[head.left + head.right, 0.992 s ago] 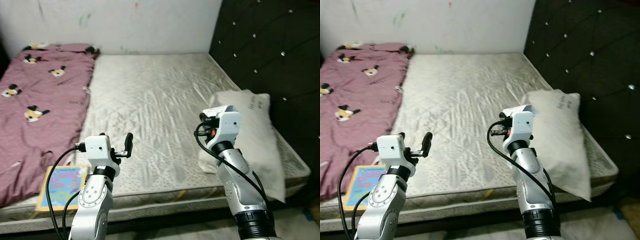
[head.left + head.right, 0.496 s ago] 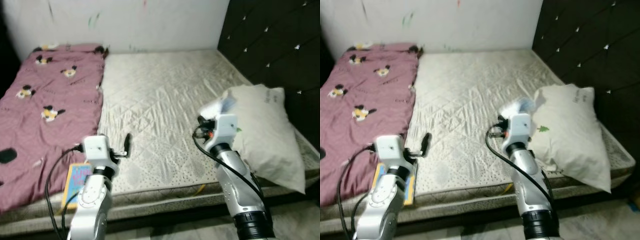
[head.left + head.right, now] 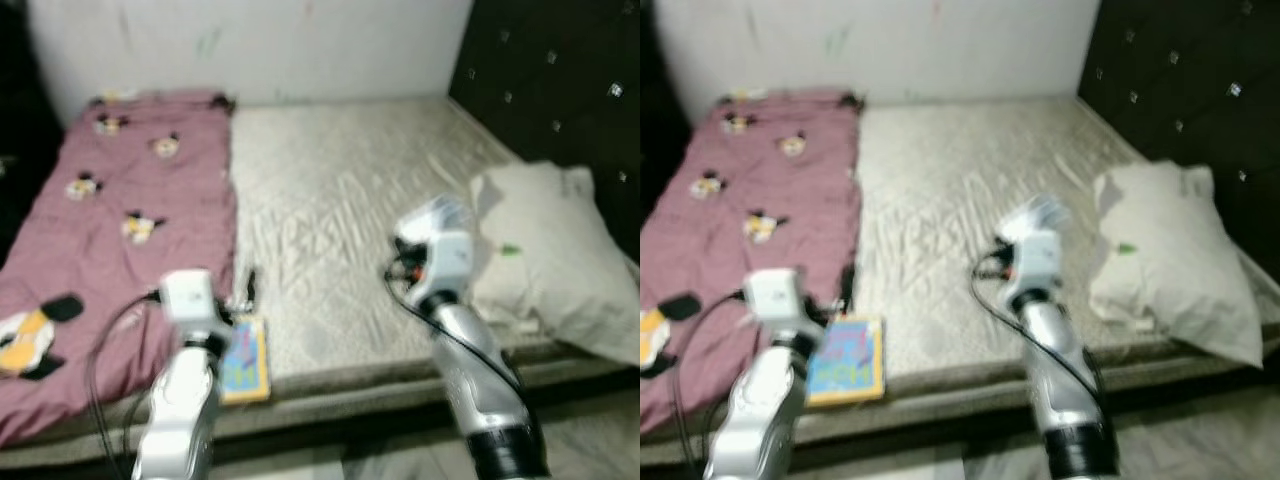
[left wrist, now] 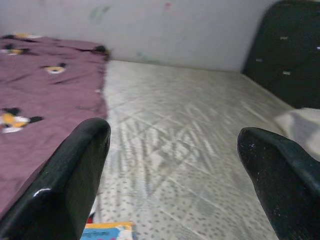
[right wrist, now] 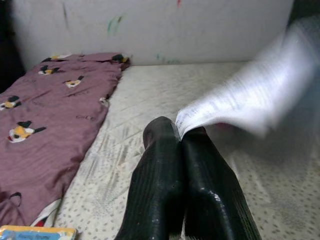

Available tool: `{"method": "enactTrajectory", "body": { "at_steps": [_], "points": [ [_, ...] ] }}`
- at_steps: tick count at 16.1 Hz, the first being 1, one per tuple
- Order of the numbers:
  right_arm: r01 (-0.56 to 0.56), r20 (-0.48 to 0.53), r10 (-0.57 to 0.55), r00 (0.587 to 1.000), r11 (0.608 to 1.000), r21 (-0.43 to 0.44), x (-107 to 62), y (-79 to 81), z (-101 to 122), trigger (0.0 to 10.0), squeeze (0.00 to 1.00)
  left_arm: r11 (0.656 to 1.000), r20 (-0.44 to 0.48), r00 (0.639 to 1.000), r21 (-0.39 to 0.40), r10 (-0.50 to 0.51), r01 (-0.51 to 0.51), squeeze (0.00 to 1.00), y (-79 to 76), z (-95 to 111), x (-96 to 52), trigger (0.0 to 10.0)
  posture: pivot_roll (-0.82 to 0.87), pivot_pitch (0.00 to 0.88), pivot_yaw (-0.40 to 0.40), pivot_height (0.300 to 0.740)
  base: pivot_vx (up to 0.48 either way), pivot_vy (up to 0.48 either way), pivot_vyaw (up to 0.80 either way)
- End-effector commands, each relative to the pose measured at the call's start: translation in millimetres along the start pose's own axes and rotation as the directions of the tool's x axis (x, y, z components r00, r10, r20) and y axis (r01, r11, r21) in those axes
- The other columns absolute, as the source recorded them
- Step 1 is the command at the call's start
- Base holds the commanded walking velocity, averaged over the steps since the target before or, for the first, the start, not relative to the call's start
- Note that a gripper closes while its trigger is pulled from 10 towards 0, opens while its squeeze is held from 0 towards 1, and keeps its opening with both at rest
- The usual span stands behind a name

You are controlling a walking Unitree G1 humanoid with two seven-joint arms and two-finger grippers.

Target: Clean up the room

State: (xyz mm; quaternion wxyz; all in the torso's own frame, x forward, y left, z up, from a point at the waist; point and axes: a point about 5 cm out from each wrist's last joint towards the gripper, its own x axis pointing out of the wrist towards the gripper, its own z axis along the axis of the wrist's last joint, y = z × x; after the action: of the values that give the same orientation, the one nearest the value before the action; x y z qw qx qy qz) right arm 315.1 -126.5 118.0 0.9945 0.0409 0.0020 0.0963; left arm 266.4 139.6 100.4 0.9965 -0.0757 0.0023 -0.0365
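Near edge of mattress (image 3: 330, 200): colourful book (image 3: 847, 358) lies flat beside the maroon blanket (image 3: 110, 230), cover print too blurred to read. Left gripper (image 4: 180, 170) raised over bed edge, fingers wide apart, nothing btwn them. Right gripper (image 5: 181, 131) pinched tight on a white printed sheet (image 5: 250, 95); text on it motion-blurred, illegible. Farther right, white pillow (image 3: 555, 255) against the dark tufted headboard (image 3: 560, 80), small green mark on it, not readable. Blanket pattern: cartoon figures. Wall behind w/ faint scribbles.

View swung left — more maroon blanket (image 3: 120, 230), pillow (image 3: 560, 255) toward right edge (camera moved, blurred).
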Motion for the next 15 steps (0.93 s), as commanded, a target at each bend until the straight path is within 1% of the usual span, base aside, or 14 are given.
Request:
{"method": "enactTrajectory", "body": {
  "at_steps": [1,2,15],
  "points": [
    [-0.024,0.031,0.025,0.999,1.0,-0.009,3.4,7.3,7.7,10.0,0.0,1.0,0.022,1.0,0.014,-0.007,0.006,0.0,3.3,5.7,-0.8,10.0,-0.02,0.0,-0.013,0.74,0.0,0.0,0.0],
    [-0.024,0.031,0.024,0.999,1.0,-0.01,3.2,7.6,7.7,10.0,0.0,1.0,0.029,0.999,0.007,-0.023,0.023,0.0,1.9,6.5,-1.4,10.0,-0.02,0.0,-0.013,0.74,0.247,0.0,0.0],
    [-0.016,0.022,0.016,1.0,1.0,-0.008,2.5,5.1,4.7,10.0,0.0,1.0,0.02,1.0,0.019,-0.021,0.021,0.0,1.4,4.7,-2.4,10.0,-0.02,0.0,-0.014,0.74,0.355,0.0,0.0]
  ]
}}
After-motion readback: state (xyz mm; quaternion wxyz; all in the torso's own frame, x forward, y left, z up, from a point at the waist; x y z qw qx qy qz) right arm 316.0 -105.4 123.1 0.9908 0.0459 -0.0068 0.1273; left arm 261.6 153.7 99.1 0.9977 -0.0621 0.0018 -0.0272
